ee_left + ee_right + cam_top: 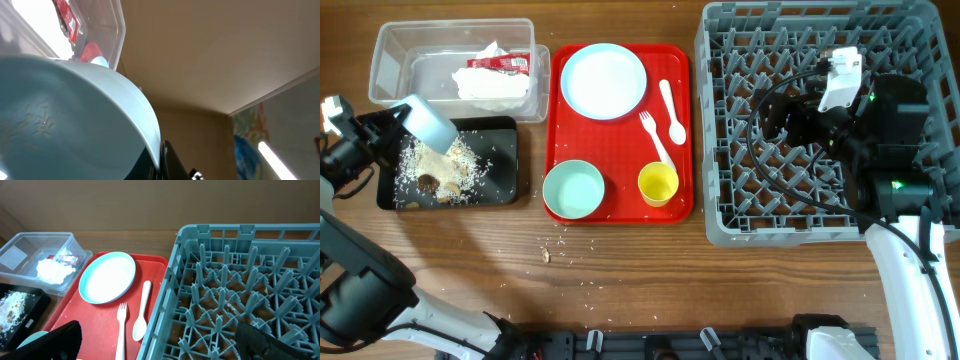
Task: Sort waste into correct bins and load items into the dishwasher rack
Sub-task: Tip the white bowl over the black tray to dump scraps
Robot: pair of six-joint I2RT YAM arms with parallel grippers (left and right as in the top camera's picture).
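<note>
Wrapper (500, 63) and napkin (495, 88) lie binned (rice (548, 254) strays on worktop (720, 290)); left fingers (395, 116) grip a bowl (428, 122), right fingers (55, 340) gape; rack (715, 230) empty.

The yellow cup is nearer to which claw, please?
Right. Right claw is over the dishwasher rack beside the yellow cup; left claw tips a bowl over the distant black tray.

Place: a robot test bench set up like a canteen dish station
Signs: wooden table (670, 280); red serving tray (615, 140); grey dish rack (712, 150); cabled robot arm (900, 190)
</note>
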